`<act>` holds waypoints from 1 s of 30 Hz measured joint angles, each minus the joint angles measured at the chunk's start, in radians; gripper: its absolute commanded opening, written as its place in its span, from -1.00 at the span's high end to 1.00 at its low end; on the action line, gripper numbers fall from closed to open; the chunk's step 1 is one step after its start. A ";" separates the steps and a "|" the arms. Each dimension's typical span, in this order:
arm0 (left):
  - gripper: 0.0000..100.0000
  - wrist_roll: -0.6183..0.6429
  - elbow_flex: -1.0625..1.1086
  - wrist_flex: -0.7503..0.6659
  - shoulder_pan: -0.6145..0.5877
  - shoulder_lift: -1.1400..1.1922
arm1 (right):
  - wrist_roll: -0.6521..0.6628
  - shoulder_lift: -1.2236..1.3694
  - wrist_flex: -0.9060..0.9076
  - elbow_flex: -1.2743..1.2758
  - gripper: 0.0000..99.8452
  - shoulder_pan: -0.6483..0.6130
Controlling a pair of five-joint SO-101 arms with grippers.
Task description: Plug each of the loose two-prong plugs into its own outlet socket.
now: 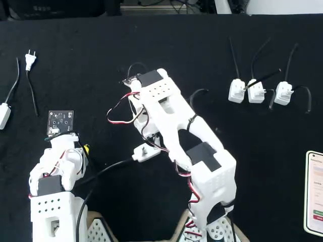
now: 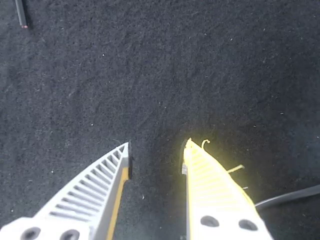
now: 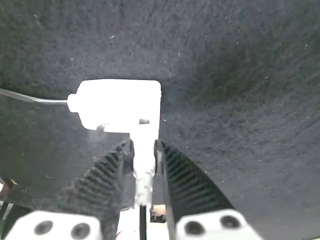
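My right gripper (image 3: 144,145) is shut on a white plug (image 3: 144,167) whose front end sits against a white outlet socket (image 3: 117,106); the prongs are hidden. This socket (image 1: 145,151) lies mid-table under the folded right arm. My left gripper (image 2: 156,146) hangs open over bare black cloth at the lower left, nothing between its fingers. A loose two-prong plug (image 1: 30,59) with a black cable lies at the far left, and a white socket (image 1: 4,115) sits at the left edge. Three white sockets (image 1: 256,92) with cables stand in a row at the back right.
A small black square card (image 1: 60,122) lies just beyond the left arm. A phone (image 1: 315,191) rests at the right edge. A black cable (image 2: 290,196) runs across the cloth beside the left gripper's yellow finger (image 2: 210,190).
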 measured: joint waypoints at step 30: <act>0.64 0.000 0.000 0.000 0.000 0.000 | 0.023 0.054 -0.098 0.071 0.98 0.002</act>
